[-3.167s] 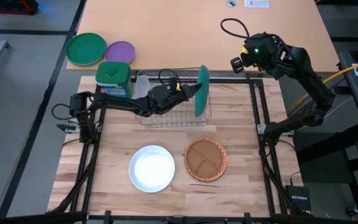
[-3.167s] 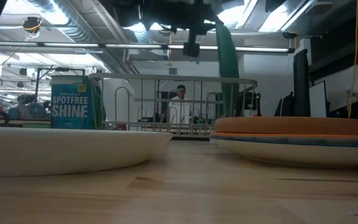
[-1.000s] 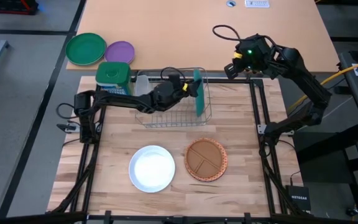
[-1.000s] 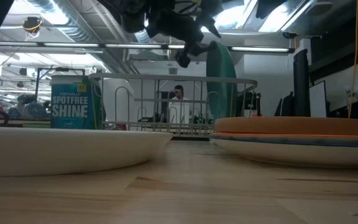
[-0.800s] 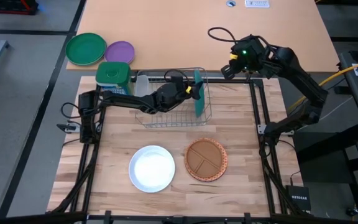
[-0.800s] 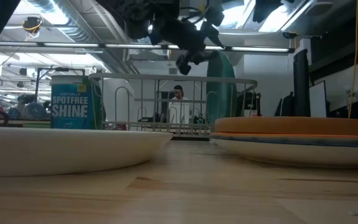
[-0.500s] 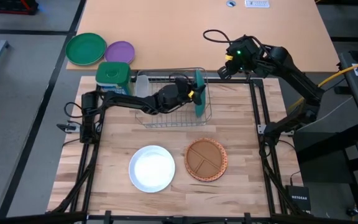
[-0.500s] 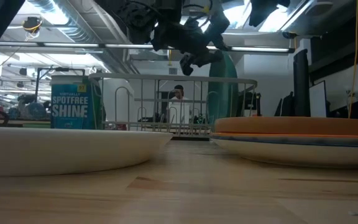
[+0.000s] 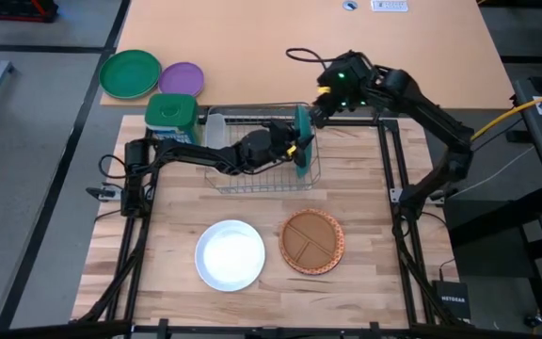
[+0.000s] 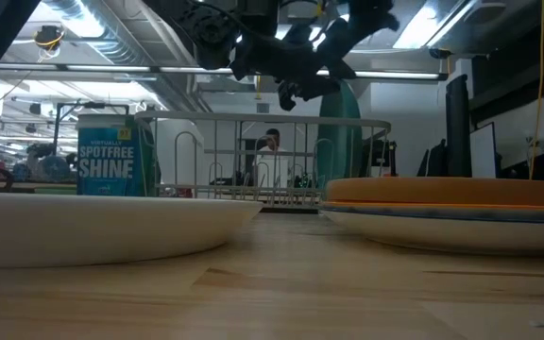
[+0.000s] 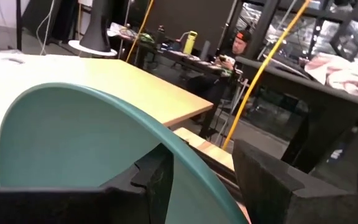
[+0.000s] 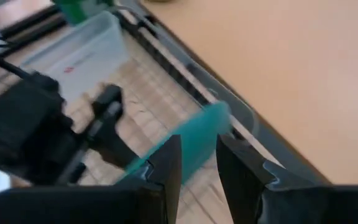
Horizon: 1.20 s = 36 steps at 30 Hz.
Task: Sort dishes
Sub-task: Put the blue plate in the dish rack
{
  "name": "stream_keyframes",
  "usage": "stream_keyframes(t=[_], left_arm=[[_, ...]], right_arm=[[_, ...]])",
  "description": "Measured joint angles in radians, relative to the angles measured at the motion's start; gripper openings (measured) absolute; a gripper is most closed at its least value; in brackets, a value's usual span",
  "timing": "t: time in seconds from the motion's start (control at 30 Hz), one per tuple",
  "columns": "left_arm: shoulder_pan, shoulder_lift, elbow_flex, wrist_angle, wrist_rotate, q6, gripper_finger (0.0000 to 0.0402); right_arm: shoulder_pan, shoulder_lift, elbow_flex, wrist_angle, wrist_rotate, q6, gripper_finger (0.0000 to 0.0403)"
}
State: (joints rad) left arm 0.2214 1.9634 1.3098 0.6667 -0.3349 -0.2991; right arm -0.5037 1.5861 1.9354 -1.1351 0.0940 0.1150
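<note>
Grey floor [image 9: 26,188], ceiling strip lights [image 10: 442,24], cluttered desks [image 11: 185,53]

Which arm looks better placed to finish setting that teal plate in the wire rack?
Probably the left. Its end effector is part open around the teal plate, which stands on edge in the dish rack. The right end effector hovers open just above the plate's rim, gripping nothing.

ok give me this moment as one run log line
step: racking teal plate | left gripper: part open around plate, upright in dish rack | right gripper: open, above plate's rim | white plate, brown divided plate: on table
</note>
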Motion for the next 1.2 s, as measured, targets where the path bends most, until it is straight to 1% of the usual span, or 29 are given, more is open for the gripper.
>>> stream_keyframes(t=[0.1,0.23,0.5,0.67,1.0,1.2], left_arm=[[-0.001,0.000,-0.001,-0.001,0.002,0.036,0.0155],[-0.008,0.000,-0.001,0.000,0.002,0.075,0.0155],[-0.022,0.000,-0.001,0.000,0.012,0.133,0.0155],[-0.026,0.000,-0.001,0.000,0.012,0.179,0.0155],[-0.028,0.000,-0.001,0.000,0.015,0.203,0.0155],[-0.032,0.000,-0.001,0.000,0.014,0.262,0.0155]], right_arm=[[0.000,0.033,0.000,0.034,-0.058,-0.041,0.0104],[0.000,0.078,0.000,0.040,-0.107,-0.090,0.0104],[-0.001,0.140,0.000,0.033,-0.131,-0.124,0.0104],[-0.001,0.162,0.000,-0.003,-0.131,-0.124,0.0104],[-0.001,0.165,0.001,-0.080,-0.126,-0.121,0.0104],[0.000,0.164,0.002,-0.122,-0.063,-0.107,0.0104]])
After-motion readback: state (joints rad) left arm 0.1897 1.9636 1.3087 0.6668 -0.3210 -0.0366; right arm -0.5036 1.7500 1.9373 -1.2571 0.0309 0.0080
